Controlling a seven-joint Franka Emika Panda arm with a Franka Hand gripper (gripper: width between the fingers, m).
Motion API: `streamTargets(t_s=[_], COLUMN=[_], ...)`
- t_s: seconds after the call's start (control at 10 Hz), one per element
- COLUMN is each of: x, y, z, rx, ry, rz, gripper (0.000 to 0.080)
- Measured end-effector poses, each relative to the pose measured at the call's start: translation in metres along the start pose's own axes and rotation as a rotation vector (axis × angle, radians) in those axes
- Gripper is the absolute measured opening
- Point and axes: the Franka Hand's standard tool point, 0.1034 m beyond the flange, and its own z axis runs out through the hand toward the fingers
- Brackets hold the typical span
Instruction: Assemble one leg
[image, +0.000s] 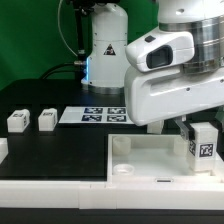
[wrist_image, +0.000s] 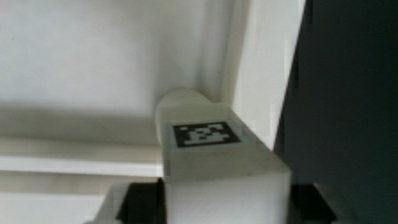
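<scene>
1. The gripper (wrist_image: 222, 203) is clamped on the leg (wrist_image: 210, 140), tag towards the wrist camera; the leg hangs over the panel (image: 150, 158) at its corner on the exterior view's right; whether it touches, I cannot tell.
2. The leg sits close beside the raised rim (wrist_image: 249, 60); a slight offset could land it on the rim.
3. Pressing down misaligned could twist the leg in the fingers or shove the panel.

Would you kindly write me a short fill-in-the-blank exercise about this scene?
The gripper is shut on a tagged white ____.
____ loose legs stand side by side, on the exterior view's left of the marker board.
The held leg is at a ____ of the white panel.
Missing: leg; two; corner.
</scene>
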Motion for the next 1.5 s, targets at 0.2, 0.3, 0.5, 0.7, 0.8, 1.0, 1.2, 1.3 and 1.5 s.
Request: streamTargets(t_s=[0.2,0.3,0.5,0.7,0.8,1.0,1.2,1.3,1.5], x=[0.0006,0.0011,0.0016,0.0013,0.0018,-0.0004,-0.0008,-0.0008,-0.0008], y=[0.0,0.0005,0.001,-0.0001,-0.0012,-0.0033,-0.0024,-0.0024,-0.0035], z=[-0.0001,0.0,0.0008,0.001,0.0013,0.0038,0.0046,0.0047,0.0049], rx=[0.002,0.005,0.025,0.024,0.027,0.02,0.019,0.019,0.017], ry=[0.003,0.007,0.031,0.03,0.032,0.025,0.023,0.024,0.025], rz=[0.166,0.286,0.633,0.851,1.02,1.272,1.325,1.283,1.215], gripper=[0.0303,0.0303,0.0303,0.0303,0.0303,0.0303,0.0299,0.0362,0.0527])
